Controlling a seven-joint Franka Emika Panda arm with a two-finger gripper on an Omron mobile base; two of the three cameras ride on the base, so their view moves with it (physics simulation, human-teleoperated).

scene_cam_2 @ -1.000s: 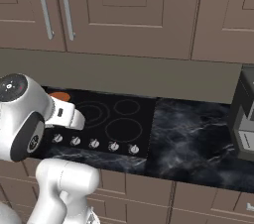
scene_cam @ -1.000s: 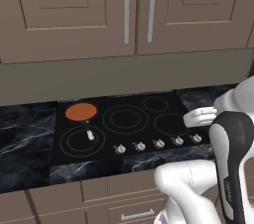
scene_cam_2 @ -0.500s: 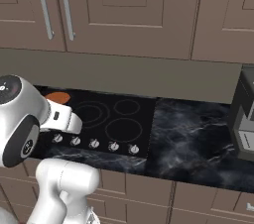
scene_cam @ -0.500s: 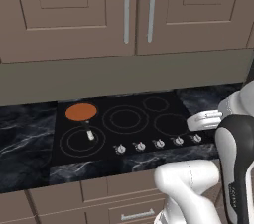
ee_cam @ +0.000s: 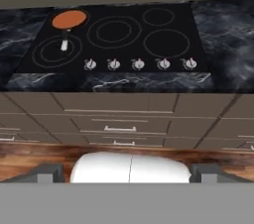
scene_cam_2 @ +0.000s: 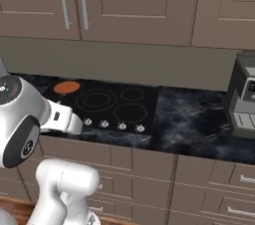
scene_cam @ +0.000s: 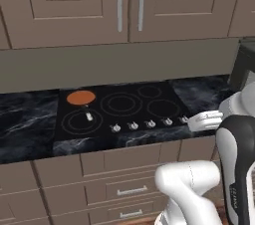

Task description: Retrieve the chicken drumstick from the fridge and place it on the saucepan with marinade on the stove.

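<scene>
Your base is backing away, hand facing the stove | jaws are standing spread, gripping nothing | saucepan with marinade is sitting far ahead, left of jaws | no readable writing

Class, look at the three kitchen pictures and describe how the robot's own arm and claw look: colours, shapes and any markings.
The arm is made of glossy white rounded segments with dark joint bands. A round dark cap carries small markings, too small to read. The claw's two grey finger tips are small and blocky.

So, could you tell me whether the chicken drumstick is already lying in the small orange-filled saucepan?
No, the small round saucepan on the black glass stove shows only flat orange contents.
</scene>
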